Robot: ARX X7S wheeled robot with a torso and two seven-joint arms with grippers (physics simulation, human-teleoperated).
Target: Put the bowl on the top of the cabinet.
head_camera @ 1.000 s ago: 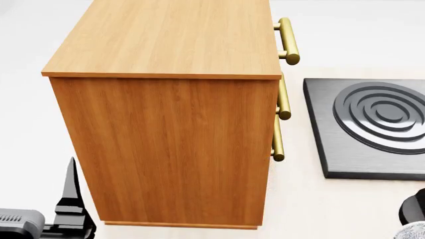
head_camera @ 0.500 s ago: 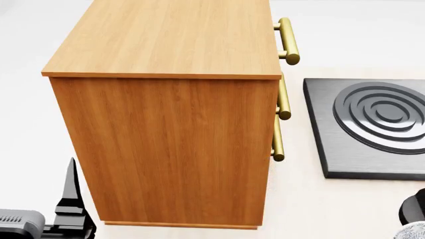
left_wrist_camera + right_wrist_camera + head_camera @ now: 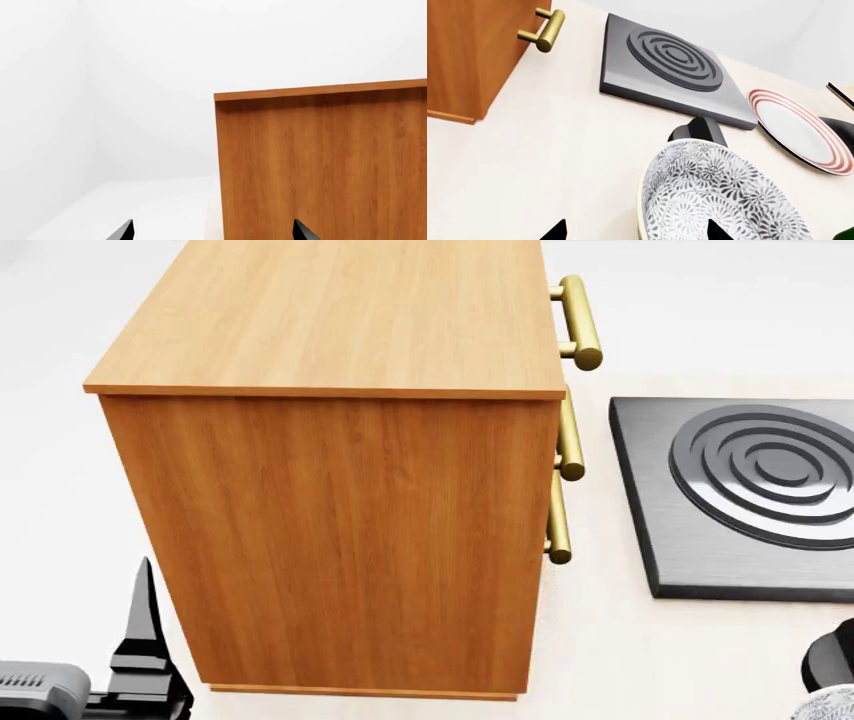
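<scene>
— Where's the bowl [image 3: 720, 200]?
— On the pale desk [image 3: 547, 165], upright, white with dense grey leaf pattern, well apart from the cabinet [image 3: 347, 490].
— And the cabinet?
— Tall, orange-brown wood grain, upright; flat top bare, brass handles [image 3: 577, 322] on its right face.

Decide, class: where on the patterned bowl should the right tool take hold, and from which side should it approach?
Grip the rim of the bowl, one finger inside and one outside, coming down from above. It is deep and round, too wide to span, so its thin lip is likely the only graspable edge. In the right wrist view the right tool already sits at the near rim.
</scene>
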